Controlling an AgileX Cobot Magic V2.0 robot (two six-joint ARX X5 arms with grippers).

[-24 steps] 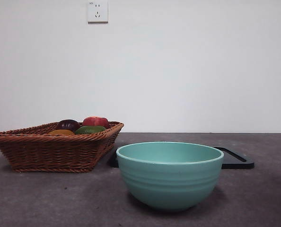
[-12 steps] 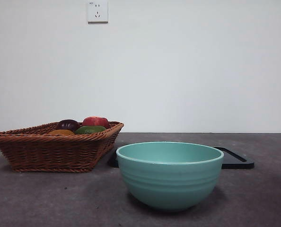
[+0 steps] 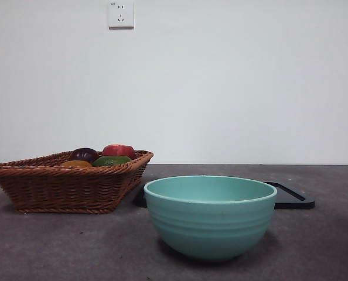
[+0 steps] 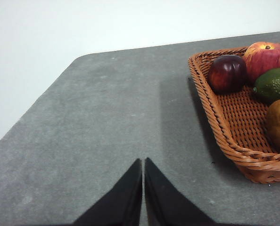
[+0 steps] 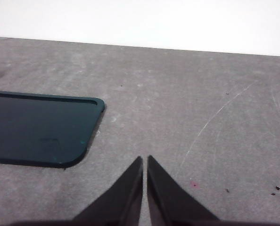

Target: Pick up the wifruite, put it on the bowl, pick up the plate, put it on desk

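I judge the first step not yet begun: my left gripper [image 4: 143, 197] and right gripper [image 5: 144, 195] both hover over bare counter [image 3: 57, 246], jaws pressed together, holding nothing. The bowl [image 3: 210, 216] stands near and empty; the wifruite [image 4: 279, 123] lies farther left in the basket [image 3: 62, 187], so next my left gripper must open and reach into it.
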